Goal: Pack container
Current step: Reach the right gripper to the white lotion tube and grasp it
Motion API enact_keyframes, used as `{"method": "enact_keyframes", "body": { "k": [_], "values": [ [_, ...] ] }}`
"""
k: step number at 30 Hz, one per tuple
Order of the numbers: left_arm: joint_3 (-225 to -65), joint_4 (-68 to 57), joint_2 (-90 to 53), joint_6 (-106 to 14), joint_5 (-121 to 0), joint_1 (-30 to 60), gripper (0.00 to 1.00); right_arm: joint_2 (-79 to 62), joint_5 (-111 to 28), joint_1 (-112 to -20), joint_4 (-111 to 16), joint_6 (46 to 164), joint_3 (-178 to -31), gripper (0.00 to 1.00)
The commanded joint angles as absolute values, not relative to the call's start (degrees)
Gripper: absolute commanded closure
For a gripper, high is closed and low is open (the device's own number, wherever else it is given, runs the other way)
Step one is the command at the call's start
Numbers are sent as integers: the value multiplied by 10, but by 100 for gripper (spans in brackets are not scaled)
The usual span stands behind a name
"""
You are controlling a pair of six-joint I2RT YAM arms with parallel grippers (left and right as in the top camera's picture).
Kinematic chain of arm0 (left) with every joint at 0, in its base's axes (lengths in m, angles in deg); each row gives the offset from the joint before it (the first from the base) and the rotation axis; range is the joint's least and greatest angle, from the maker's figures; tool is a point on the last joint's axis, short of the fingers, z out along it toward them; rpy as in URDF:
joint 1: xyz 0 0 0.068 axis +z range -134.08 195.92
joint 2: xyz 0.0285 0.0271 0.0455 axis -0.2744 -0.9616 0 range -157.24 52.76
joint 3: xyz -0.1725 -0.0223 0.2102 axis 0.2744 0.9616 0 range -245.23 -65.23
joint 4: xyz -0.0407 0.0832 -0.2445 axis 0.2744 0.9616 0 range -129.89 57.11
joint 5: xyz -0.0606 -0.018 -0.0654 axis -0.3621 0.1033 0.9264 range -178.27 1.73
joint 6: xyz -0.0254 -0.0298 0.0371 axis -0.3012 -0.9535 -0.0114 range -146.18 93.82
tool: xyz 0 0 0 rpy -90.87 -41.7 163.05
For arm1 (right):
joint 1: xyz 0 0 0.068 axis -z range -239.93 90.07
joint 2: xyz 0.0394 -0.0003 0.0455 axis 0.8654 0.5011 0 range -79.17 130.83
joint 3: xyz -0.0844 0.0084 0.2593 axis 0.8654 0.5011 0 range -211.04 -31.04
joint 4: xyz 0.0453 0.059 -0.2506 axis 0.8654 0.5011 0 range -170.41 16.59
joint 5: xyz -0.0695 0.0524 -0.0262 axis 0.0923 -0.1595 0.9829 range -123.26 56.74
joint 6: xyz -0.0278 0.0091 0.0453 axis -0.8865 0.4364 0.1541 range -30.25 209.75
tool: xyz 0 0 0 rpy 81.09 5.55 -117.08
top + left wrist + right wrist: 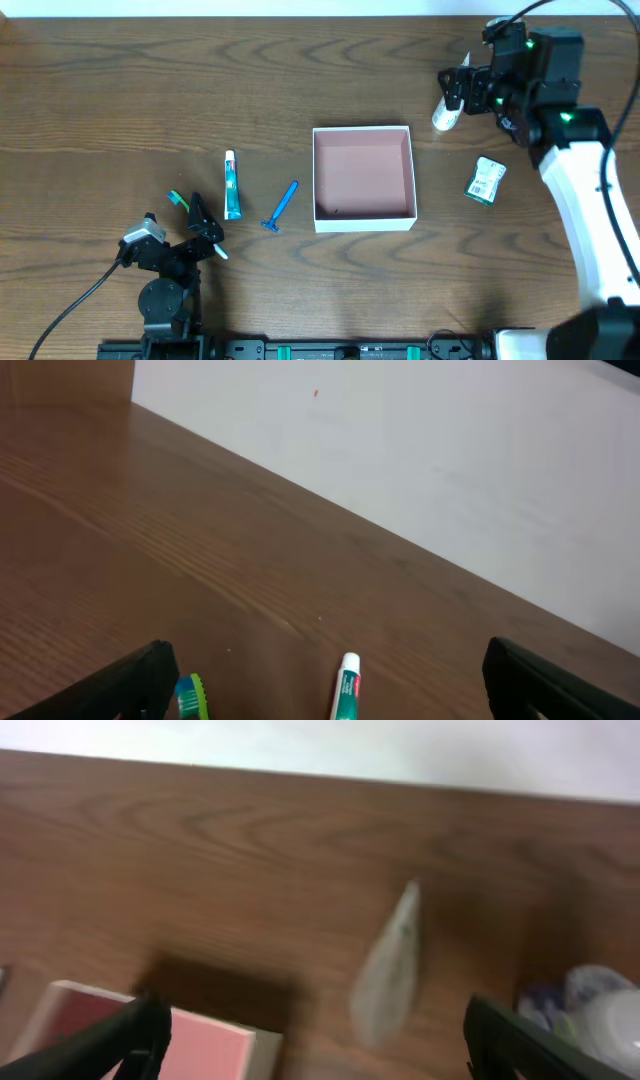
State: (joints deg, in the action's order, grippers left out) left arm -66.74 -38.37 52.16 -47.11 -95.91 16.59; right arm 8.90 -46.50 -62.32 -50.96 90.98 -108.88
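Note:
The container [363, 131], a square white-walled box with a pinkish inside, stands at the table's middle and looks empty; its corner shows in the right wrist view [205, 1038]. My left gripper [205, 230] is open at the front left, over a green-and-blue toothbrush [178, 199] [190, 698]. A green-and-white toothpaste tube [232, 186] [347, 688] lies just ahead, between the jaws [330, 695]. My right gripper [456, 88] is open at the back right, above a white tube [445, 113] [390, 970] that lies on the table. The right wrist view is blurred.
A blue razor [281, 207] lies between the toothpaste and the container. A green-and-white packet [486, 181] [590, 1010] lies to the right of the container. A white wall [450, 460] runs behind the table's far edge.

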Motion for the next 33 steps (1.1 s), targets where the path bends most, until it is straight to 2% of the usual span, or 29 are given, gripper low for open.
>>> {"method": "enact_keyframes", "body": {
  "k": [1, 7, 14, 17, 21, 25, 33],
  "values": [
    [-655, -364, 525, -466, -962, 165, 2, 103, -388, -627, -515, 930, -1097, 10],
    [-655, -364, 525, -466, -962, 165, 2, 140, -373, -627, -517, 931, -1097, 17],
    [-655, -364, 525, -466, -962, 165, 2, 178, -373, -630, -530, 931, -1097, 33],
    [-655, -364, 525, -466, -962, 165, 2, 186, -373, -633, -539, 931, -1097, 48],
    [-655, -364, 525, -466, -962, 165, 2, 186, -371, -634, -555, 931, -1097, 76],
    [-655, -364, 525, -466, -962, 165, 2, 186, -371, -634, -563, 931, -1097, 99],
    [-655, -364, 525, -466, -962, 165, 2, 155, -364, -634, -557, 931, -1102, 99]
  ]
}}
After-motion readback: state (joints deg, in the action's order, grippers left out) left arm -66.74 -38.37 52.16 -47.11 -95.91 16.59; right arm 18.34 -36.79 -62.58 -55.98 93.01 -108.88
